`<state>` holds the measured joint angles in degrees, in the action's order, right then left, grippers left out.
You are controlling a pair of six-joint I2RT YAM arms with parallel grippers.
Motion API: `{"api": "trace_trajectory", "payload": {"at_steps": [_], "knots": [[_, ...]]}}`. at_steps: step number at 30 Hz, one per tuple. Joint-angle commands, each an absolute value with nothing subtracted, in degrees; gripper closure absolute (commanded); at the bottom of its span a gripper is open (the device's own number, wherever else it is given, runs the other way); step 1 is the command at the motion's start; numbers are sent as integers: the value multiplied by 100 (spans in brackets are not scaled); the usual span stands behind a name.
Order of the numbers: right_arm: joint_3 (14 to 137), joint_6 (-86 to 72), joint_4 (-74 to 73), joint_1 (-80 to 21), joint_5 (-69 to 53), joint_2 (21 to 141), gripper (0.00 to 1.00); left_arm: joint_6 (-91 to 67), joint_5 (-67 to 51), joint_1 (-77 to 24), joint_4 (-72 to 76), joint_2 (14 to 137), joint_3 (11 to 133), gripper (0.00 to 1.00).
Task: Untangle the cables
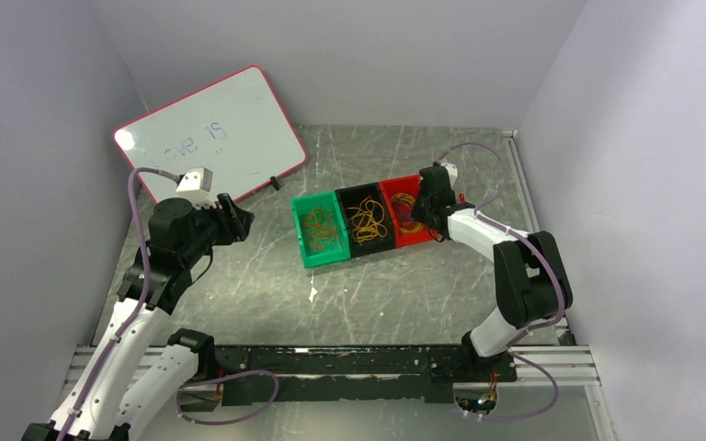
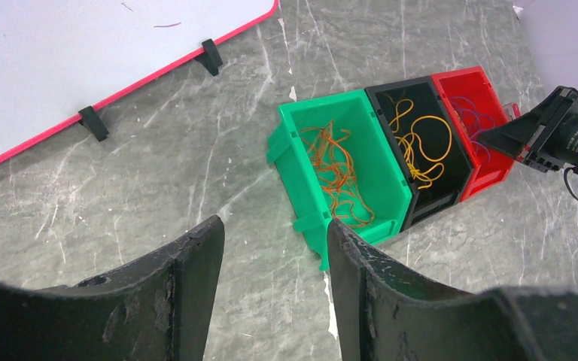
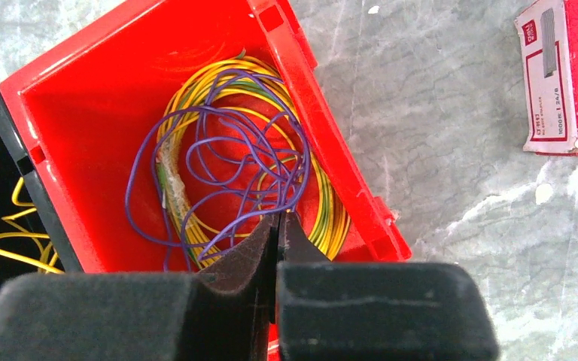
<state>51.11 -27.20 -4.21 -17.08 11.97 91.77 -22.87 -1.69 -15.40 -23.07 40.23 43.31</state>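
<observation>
Three bins stand in a row mid-table. The green bin [image 2: 290, 150] holds thin orange cables [image 2: 335, 169]. Yellow cables [image 2: 421, 143] lie in the black bin [image 2: 391, 86]. In the red bin [image 3: 83, 113] a purple cable [image 3: 218, 150] is tangled with a yellow-green coil [image 3: 323, 218]. My right gripper [image 3: 278, 218] reaches into the red bin, shut, and purple strands run in between its fingertips. My left gripper [image 2: 275, 224] hangs open over bare table, left of the green bin, with nothing between its fingers.
A red-framed whiteboard [image 1: 211, 133] leans at the back left on black feet. A red and white staple box [image 3: 568, 75] lies on the table just right of the red bin. Grey walls close in on both sides.
</observation>
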Motion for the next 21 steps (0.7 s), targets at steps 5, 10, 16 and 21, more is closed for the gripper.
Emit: {"api": "trace_trajectory", "payload": {"at_steps": [5,10,16,21], "knots": [[5180,-2454,-535,-1672,1330,8950,82,-2250,-127,-1477,-2325,4023,4288,43],[5206,-2379,-615,-1670,1411,8655,69,-2249,-121,-1477,-2330,4004,4287,42],[5341,-2261,-845,-1670,1656,8428,61,-2258,-128,-1476,-2339,3999,4296,42],[5385,-2240,-1033,-1670,1863,8215,57,-2239,-135,-1477,-2347,4025,4333,42]]}}
